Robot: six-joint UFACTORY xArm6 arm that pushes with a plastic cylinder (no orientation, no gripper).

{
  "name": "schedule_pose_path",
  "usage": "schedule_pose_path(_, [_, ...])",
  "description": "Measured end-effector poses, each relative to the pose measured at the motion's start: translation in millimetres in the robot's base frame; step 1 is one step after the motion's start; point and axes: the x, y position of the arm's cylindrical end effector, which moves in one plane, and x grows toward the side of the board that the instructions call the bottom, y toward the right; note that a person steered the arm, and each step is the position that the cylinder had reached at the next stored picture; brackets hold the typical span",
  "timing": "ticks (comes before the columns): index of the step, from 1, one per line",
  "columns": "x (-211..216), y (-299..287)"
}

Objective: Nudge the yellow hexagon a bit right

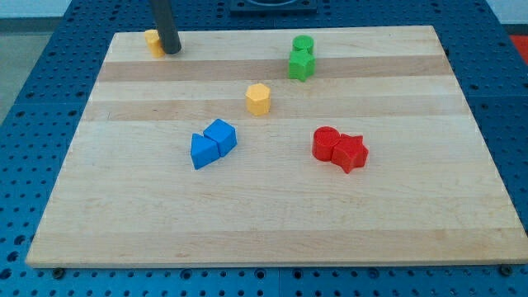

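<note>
The yellow hexagon [258, 98] stands near the middle of the wooden board [272, 223], a little toward the view's top. My tip [172, 49] rests at the board's top left, far to the left of and above the hexagon. A second yellow block [153, 40] sits just left of the tip, touching or nearly touching the rod, partly hidden by it.
A green cylinder [303, 44] and a green star-like block [301, 64] stand together at the top, right of centre. A blue triangle [202, 151] and a blue cube [221, 134] touch left of centre. A red cylinder [327, 143] and a red star-like block [351, 152] touch at the right.
</note>
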Motion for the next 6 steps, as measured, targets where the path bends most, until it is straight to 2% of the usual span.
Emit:
schedule_pose_path(2, [6, -8])
schedule_pose_path(4, [95, 72])
schedule_pose_path(6, [102, 166])
